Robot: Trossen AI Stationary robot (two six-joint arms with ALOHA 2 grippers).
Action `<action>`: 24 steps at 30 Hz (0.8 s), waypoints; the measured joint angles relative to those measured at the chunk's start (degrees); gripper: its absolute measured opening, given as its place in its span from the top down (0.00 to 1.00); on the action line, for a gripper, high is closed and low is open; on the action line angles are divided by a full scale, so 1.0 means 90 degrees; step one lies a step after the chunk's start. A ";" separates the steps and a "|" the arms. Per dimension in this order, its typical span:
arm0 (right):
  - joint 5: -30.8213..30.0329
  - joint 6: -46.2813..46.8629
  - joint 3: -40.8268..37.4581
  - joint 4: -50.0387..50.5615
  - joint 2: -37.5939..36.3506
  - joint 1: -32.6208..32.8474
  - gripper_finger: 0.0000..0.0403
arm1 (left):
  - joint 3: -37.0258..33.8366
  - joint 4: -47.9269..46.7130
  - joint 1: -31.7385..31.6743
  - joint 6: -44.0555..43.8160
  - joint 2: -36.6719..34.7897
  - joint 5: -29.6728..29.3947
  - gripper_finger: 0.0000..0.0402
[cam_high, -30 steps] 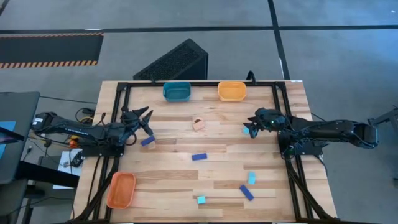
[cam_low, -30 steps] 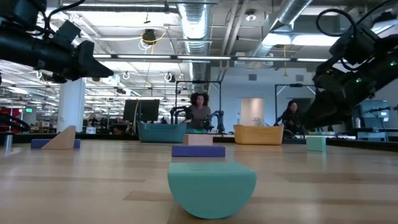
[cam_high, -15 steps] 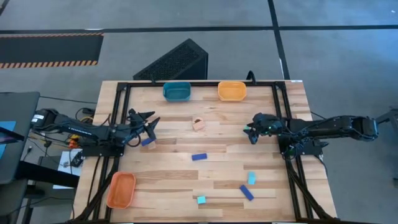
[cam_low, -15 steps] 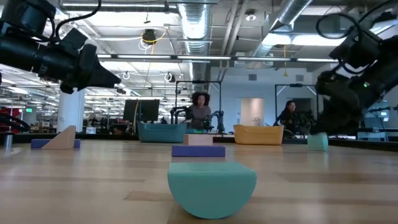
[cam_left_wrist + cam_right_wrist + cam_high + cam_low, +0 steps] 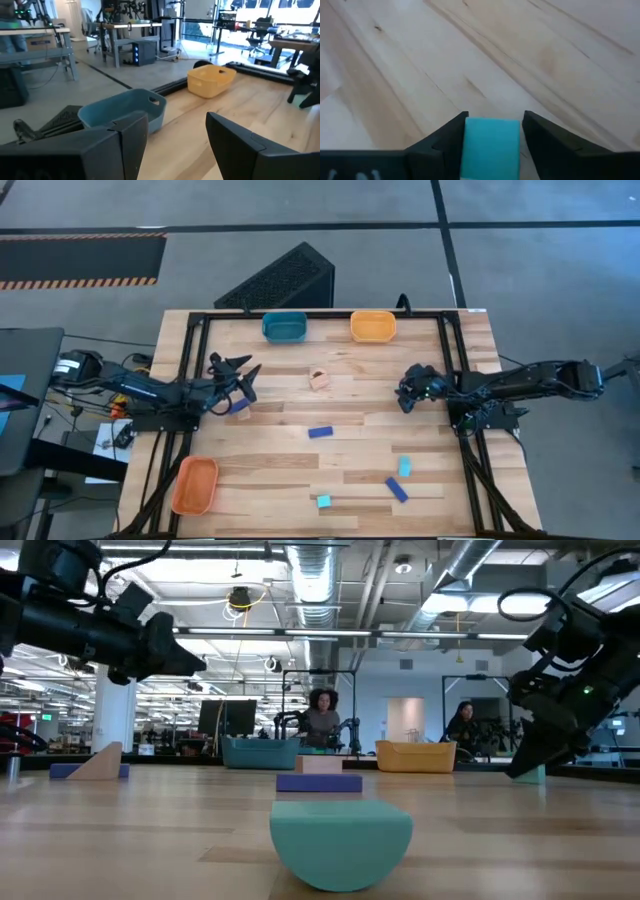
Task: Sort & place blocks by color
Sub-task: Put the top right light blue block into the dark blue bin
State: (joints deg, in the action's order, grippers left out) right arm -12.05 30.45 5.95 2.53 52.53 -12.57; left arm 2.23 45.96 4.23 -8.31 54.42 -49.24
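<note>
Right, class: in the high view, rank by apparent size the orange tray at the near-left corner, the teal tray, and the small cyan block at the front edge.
1. Orange tray, largest.
2. Teal tray, slightly smaller.
3. Cyan block, by far smallest.

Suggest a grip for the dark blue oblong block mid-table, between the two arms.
Grip the dark blue block across its narrow width, fingers on the two long sides, coming straight down. It lies flat on the table, slightly angled, nothing touching it, so match the wrist to that angle.
</note>
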 joint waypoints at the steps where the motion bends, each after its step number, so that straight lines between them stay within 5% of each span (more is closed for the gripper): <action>1: -0.0002 0.0008 0.0003 -0.0055 0.0054 -0.0041 0.51 | 0.0022 0.0117 -0.0048 -0.0013 0.0136 0.0064 0.52; 9: 0.0057 0.0138 -0.0014 -0.1712 0.0296 -0.0096 0.68 | 0.0514 0.1464 -0.0206 0.0298 0.1557 0.0413 0.52; 19: 0.0500 0.0411 -0.0023 -0.4764 0.1002 0.0051 0.63 | 0.2592 0.2061 -0.0204 0.1612 0.3972 0.1015 0.52; 24: 0.0566 0.0469 -0.0018 -0.6680 0.1488 0.0491 0.66 | 0.3718 0.2001 -0.0201 0.2193 0.4779 0.1943 0.52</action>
State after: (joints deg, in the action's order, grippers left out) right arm -6.96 34.67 5.79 -57.59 65.93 -8.15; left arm 35.69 63.96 2.42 11.43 97.43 -31.75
